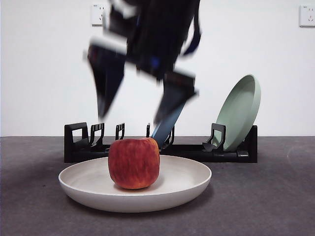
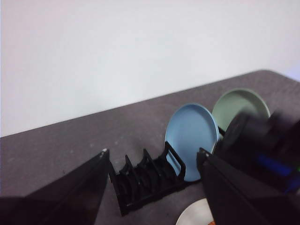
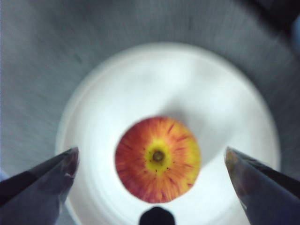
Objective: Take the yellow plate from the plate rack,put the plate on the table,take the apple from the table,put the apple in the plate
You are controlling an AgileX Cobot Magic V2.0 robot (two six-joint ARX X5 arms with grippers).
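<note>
While the apple (image 1: 134,163) sits in the yellow plate (image 1: 187,182) on the table (image 1: 275,196), the right hand (image 1: 135,118) hangs above it, spread wide, empty. Behind, the plate rack (image 1: 197,150) holds a pale green plate (image 1: 240,110) and a blue plate (image 2: 192,133); the left hand (image 2: 152,161) is also open, empty.

— What else stands there?
— A pale green round plate (image 1: 239,112) leans upright, and a light blue round plate (image 2: 191,134) stands just beside it.
— And behind?
— Two white wall sockets (image 1: 97,14) on a plain white wall (image 1: 44,73).
</note>
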